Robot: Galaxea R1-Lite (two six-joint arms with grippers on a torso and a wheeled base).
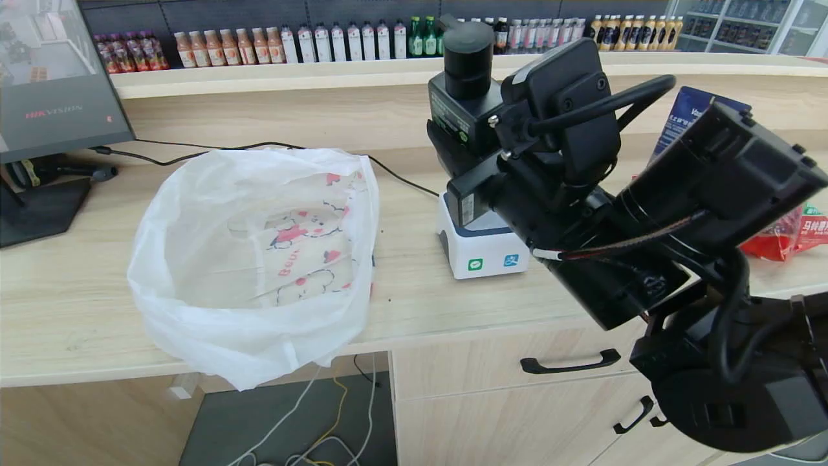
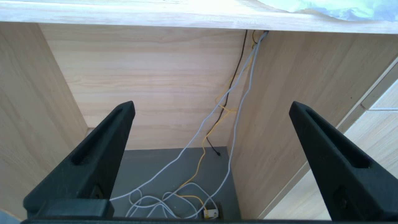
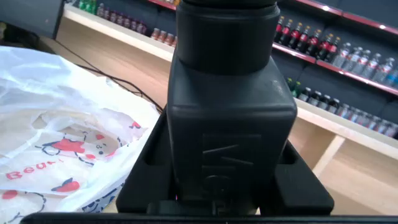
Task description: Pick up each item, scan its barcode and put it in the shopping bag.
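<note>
My right gripper (image 1: 482, 184) is shut on a black square bottle (image 1: 460, 97) with a round cap, held upright just above the white barcode scanner (image 1: 482, 249) on the counter. In the right wrist view the black bottle (image 3: 230, 118) sits between the fingers of the right gripper (image 3: 224, 180). The white shopping bag (image 1: 259, 259) stands open to the scanner's left and is printed with red hearts; the bag (image 3: 62, 124) lies beyond the bottle. My left gripper (image 2: 211, 155) hangs open below the counter, with nothing between its fingers.
A blue pack (image 1: 686, 120) and a red packet (image 1: 786, 233) lie on the counter (image 1: 77, 304) at the right. A monitor (image 1: 52, 84) stands at the far left. Drawers with black handles (image 1: 569, 362) sit under the counter. Cables (image 2: 205, 143) hang in the recess below.
</note>
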